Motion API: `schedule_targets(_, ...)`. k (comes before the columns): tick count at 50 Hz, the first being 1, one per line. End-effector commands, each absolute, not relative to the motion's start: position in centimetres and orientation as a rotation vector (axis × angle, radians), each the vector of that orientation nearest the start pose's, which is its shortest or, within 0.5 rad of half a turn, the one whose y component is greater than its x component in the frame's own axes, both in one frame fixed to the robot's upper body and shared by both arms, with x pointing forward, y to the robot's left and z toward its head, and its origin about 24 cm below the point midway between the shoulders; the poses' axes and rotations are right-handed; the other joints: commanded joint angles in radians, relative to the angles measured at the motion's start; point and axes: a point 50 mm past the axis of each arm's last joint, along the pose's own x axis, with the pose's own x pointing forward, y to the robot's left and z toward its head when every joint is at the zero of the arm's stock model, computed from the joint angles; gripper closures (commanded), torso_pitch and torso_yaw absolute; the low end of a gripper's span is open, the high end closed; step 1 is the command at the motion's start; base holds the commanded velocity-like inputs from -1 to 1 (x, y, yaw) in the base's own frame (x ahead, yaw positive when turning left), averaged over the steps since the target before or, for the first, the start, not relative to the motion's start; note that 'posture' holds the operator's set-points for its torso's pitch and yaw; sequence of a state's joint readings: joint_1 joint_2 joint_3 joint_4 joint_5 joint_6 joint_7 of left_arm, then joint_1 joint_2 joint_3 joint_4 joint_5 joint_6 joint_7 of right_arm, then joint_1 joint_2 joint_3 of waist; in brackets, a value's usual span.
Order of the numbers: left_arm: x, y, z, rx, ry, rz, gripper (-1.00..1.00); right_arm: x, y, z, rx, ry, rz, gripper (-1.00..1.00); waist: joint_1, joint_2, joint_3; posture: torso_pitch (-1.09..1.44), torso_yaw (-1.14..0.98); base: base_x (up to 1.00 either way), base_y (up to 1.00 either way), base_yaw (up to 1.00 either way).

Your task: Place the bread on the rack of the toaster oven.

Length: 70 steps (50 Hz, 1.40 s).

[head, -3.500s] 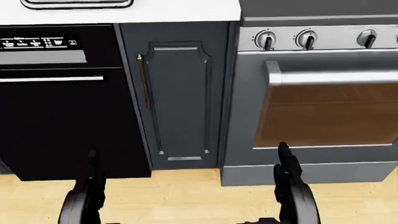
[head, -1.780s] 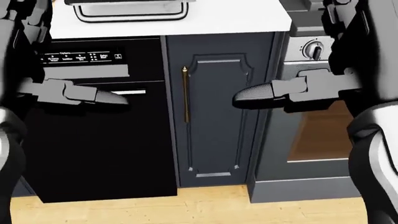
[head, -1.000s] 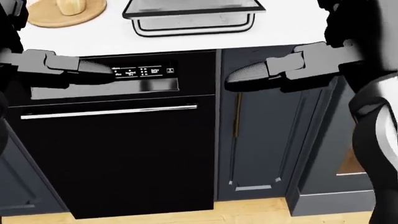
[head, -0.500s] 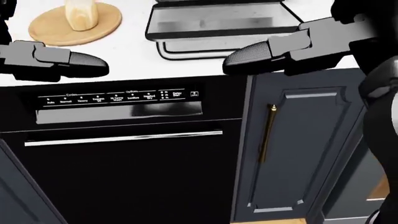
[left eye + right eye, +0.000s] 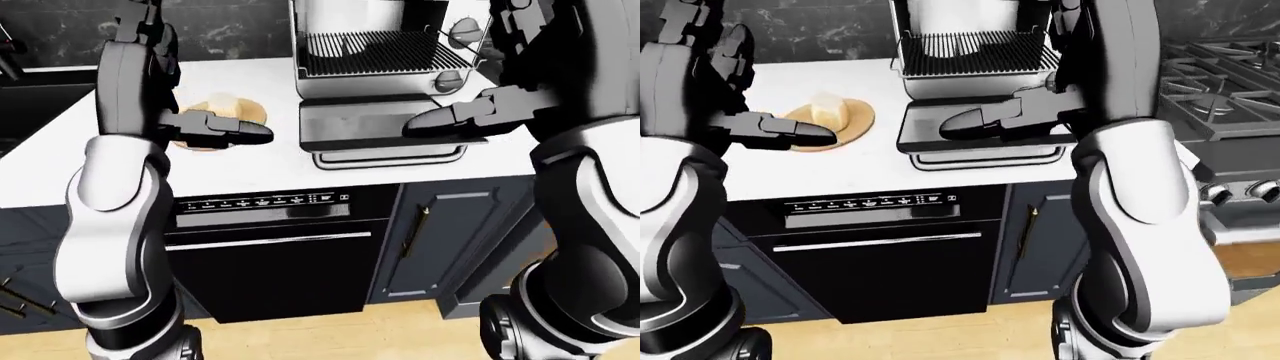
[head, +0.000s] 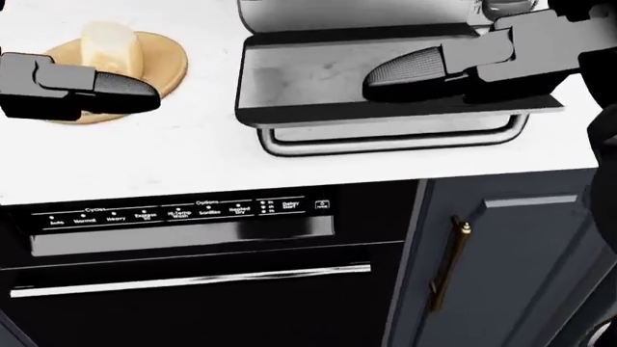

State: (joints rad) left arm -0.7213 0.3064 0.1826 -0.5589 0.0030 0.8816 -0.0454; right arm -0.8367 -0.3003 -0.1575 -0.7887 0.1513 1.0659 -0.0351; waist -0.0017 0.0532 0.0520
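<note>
The left hand [image 6: 82, 90] holds nothing, its fingers straight, just beside the bread [image 6: 111, 47]. The right hand [image 6: 453, 69], also stretched out and empty, hangs above the open door [image 6: 318, 83] of the toaster oven [image 5: 970, 45]. The bread stands on a wooden plate [image 6: 164, 54] on the bench [image 6: 145, 163]. I think the left hand should close around the bread gently, then carry it level to the rack [image 5: 970, 52].

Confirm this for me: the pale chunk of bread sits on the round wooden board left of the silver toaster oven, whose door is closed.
Not quite. The pale chunk of bread does sit on the round wooden board, left of the silver toaster oven, but the oven's door is open, folded down flat over the white counter. The right-eye view shows the bare wire rack inside.
</note>
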Motion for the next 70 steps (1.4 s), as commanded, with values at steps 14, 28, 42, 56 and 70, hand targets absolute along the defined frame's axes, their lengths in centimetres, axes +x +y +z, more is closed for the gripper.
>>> schedule_targets(14,27.52,18.05,29.98,0.215,-0.473,0.089,-1.0,23.56,-15.06,33.67,-0.17,-0.64,0.039,-1.0,0.005,-0.084,-0.035,0.0,0.0,0.02,0.1,0.0)
schedule_targets(28,27.55,18.23,29.99,0.214,-0.472,0.1,-1.0,23.35,-15.13,33.95,-0.157,-0.66,0.035,-1.0,-0.003,-0.053,-0.017,0.0,0.0,0.0,0.02,0.0)
schedule_targets(42,27.63,18.12,29.93,0.214,-0.47,0.096,-1.0,23.28,-15.16,34.15,-0.144,-0.679,0.038,-1.0,-0.01,-0.059,-0.027,0.0,0.0,0.11,0.29,0.0)
schedule_targets(56,27.52,18.23,29.91,0.216,-0.47,0.099,-1.0,23.03,-15.27,34.09,-0.138,-0.689,0.03,-1.0,0.012,-0.079,0.003,0.0,0.0,0.02,0.03,0.0)
schedule_targets(70,27.58,18.11,29.74,0.22,-0.467,0.096,-1.0,22.93,-15.47,33.84,-0.12,-0.687,0.023,-1.0,0.006,-0.046,-0.019,0.0,0.0,0.04,0.0,0.0)
